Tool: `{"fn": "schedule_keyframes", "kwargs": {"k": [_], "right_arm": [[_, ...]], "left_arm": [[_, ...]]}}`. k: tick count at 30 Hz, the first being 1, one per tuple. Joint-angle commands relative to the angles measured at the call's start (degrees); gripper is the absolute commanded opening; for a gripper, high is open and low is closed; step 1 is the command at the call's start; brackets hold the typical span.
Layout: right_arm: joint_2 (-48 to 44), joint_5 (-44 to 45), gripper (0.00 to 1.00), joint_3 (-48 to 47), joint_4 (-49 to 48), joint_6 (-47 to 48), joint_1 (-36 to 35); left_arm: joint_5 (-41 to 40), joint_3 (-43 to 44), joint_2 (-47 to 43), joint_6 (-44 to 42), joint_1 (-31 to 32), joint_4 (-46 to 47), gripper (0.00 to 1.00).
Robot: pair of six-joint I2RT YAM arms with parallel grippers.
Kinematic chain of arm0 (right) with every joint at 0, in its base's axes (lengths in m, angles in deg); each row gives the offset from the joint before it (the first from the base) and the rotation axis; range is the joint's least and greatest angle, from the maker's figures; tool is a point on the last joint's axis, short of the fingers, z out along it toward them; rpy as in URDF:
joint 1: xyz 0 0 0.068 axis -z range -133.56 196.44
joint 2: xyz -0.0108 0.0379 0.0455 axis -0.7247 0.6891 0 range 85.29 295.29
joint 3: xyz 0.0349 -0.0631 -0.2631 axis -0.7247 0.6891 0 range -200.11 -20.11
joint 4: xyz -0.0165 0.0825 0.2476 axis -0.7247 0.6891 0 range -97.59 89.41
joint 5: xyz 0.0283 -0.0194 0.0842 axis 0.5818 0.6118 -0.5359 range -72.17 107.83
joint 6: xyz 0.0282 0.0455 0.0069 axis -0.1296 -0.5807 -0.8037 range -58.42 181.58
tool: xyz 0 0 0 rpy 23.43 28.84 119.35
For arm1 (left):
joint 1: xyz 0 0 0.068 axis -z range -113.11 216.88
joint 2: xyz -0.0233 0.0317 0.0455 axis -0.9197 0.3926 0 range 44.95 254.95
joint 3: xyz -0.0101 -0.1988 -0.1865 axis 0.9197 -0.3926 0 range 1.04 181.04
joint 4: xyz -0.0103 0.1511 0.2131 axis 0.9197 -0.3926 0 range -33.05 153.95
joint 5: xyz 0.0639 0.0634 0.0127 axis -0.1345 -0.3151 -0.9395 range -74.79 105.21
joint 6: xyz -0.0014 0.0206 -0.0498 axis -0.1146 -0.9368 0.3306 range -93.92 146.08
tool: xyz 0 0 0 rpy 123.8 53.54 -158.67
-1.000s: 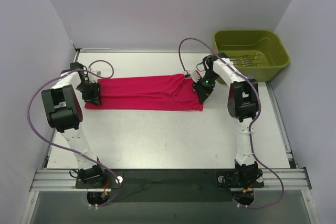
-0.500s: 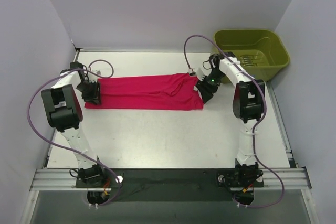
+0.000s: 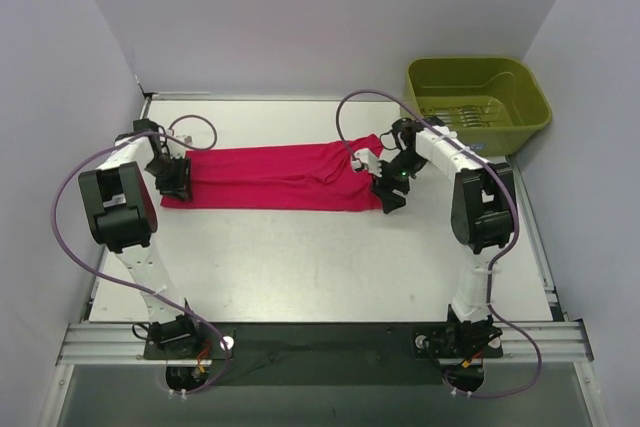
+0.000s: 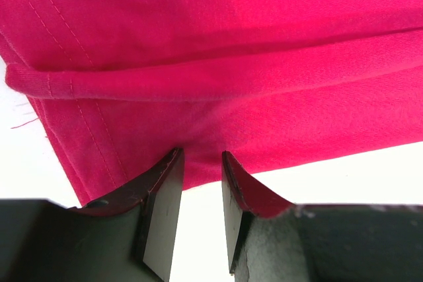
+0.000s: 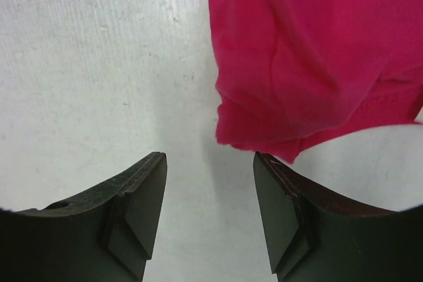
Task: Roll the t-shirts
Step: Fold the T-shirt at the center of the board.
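So the white bench [image 3: 300, 267] takes up most of the space. There's just one magenta-red t-shirt [image 3: 280, 177] on it, folded into a long flat band. It runs left to right across the far half, and there are a few wrinkles bunched up toward its right end. The olive-green tub [image 3: 533, 105] sits off in the far right corner, not touching the shirt.

Each arm is reaching in to one end of the band. The left end effector [image 3: 176, 179] is right on the shirt's left end. Up close, its jaws are only a narrow gap apart with the hem at their tips, and I honestly can't tell if it's actually pinching the fabric or just sitting against it.

The right end effector [image 3: 388, 192] is at the near right corner with its jaws spread wide. It's got nothing in them, just bare bench between. The shirt's corner lies just ahead of the tips.
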Motion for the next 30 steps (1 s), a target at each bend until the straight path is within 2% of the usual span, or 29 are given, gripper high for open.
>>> {"fn": "schedule_keyframes", "kwargs": {"k": [1, 8, 16, 19, 22, 30], "right_arm": [[-0.1, 0.5, 0.56, -0.8, -2.4, 5.0, -1.6], [4.4, 3.6, 0.55, -4.0, -2.1, 7.5, -1.7], [6.4, 4.5, 0.54, -4.8, 3.3, 10.3, -1.8], [7.5, 4.6, 0.49, -5.4, 4.4, 10.3, -2.1], [8.0, 4.5, 0.49, -6.4, 5.3, 10.2, -2.3], [10.2, 12.4, 0.48, -8.8, 8.0, 9.7, -2.4]], "left_arm": [[-1.3, 0.2, -0.8, -1.2, -0.4, 0.4, 0.40], [-2.1, 0.0, -0.7, -1.6, -0.5, 0.3, 0.40], [-2.7, 1.0, 0.0, -2.0, -0.5, -0.4, 0.40], [-2.8, 1.3, 0.3, -2.3, -0.5, -0.6, 0.40], [-2.9, 1.5, 0.5, -2.3, -0.5, -1.0, 0.40], [-3.3, 1.0, 0.1, -2.6, -1.0, -0.8, 0.40]]}}
